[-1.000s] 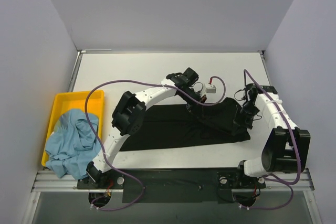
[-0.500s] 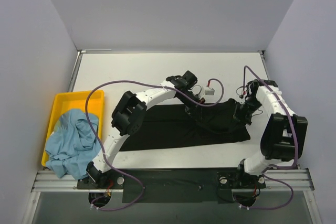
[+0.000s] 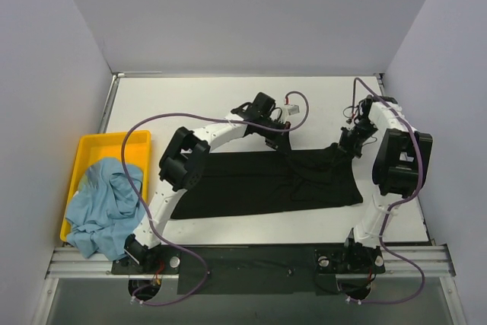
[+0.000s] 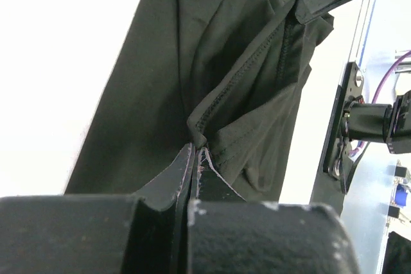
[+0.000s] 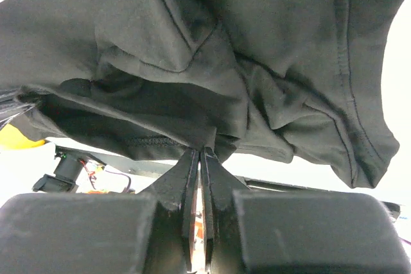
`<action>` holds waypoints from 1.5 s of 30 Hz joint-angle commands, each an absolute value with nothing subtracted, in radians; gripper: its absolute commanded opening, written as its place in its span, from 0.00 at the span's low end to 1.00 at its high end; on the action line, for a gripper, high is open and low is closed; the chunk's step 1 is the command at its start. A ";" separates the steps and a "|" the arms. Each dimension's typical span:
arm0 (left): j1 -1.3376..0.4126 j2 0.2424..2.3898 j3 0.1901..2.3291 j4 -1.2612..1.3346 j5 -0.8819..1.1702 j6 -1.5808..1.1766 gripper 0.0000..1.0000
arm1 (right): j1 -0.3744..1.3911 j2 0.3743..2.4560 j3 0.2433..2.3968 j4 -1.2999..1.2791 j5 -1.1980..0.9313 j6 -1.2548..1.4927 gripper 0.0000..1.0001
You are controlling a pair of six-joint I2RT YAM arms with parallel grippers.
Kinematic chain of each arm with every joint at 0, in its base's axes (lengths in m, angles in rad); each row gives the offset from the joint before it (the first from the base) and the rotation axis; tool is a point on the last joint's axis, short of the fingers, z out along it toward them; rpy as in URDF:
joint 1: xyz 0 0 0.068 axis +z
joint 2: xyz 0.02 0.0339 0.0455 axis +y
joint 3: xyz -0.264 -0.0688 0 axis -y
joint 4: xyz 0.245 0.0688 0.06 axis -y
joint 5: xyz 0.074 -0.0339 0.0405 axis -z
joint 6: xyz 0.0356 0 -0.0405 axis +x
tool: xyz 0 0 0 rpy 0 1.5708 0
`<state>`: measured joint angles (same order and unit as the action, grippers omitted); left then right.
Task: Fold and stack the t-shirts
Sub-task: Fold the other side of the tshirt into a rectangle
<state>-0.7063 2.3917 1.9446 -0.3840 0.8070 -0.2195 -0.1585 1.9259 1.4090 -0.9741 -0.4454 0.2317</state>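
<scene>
**On the surface's middle: black tee mid-fold, blue tee not yet begun**

Across the centre of the white surface [image 3: 190, 100] lies the black t-shirt [image 3: 243, 188], spread as a long band, its left part flat and its right part pulled up into loose ridges. The left end effector [image 4: 194, 157] has its fingers pressed together on a stitched hem of that cloth. The right end effector [image 5: 200, 154] is likewise pinched on a bunched edge, with the fabric draping away from its tips. Between the two grips the cloth hangs slack and creased, so no clean fold appears finished.

At the far left, well apart from the black tee, the light blue t-shirt [image 3: 103, 207] sits crumpled in the yellow tray [image 3: 114, 142], spilling over its near rim. It looks untouched, and nothing is stacked. By that reckoning the job is in its early part: one fold under way, a whole second garment and the stacking left.

The left arm [image 3: 198, 150] reaches over the black tee's left half, and a purple cable [image 3: 152, 129] loops above the space between tray and shirt. Either could snag or shade cloth carried across.
</scene>
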 commanded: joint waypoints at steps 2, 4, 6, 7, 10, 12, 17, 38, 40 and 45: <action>-0.715 2.431 2.002 -0.336 0.790 -0.268 0.00 | -0.181 1.947 1.466 -1.029 -0.428 0.224 0.00; -0.716 2.439 2.003 -0.341 0.782 -0.270 0.00 | -0.186 1.954 1.470 -1.028 -0.419 0.222 0.00; -0.716 2.445 2.011 -0.350 0.772 -0.270 0.00 | -0.190 1.967 1.482 -1.025 -0.411 0.221 0.00; -0.716 2.450 2.014 -0.357 0.756 -0.270 0.00 | -0.190 1.974 1.495 -1.022 -0.413 0.222 0.00; -0.710 2.456 2.035 -0.377 0.720 -0.271 0.09 | -0.192 2.003 1.528 -1.020 -0.399 0.230 0.00; -0.703 2.456 2.045 -0.391 0.689 -0.270 0.19 | -0.192 2.025 1.557 -1.017 -0.390 0.238 0.00; -0.698 2.438 2.083 -0.466 0.602 -0.210 0.44 | -0.196 2.043 1.623 -1.017 -0.365 0.258 0.22; -0.723 2.379 2.100 -0.575 0.690 -0.133 0.47 | -0.209 1.766 1.117 -0.741 -0.483 0.396 0.36; -0.726 2.375 2.063 -0.525 0.748 -0.179 0.48 | -0.210 1.778 1.114 -0.733 -0.492 0.397 0.36; -0.738 2.375 2.029 -0.482 0.793 -0.178 0.52 | -0.212 1.801 1.091 -0.727 -0.482 0.387 0.36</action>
<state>-0.7296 2.4424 2.0407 -0.5476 0.7002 -0.1638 -0.2134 1.7802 1.1103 -0.7116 -0.4664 0.3813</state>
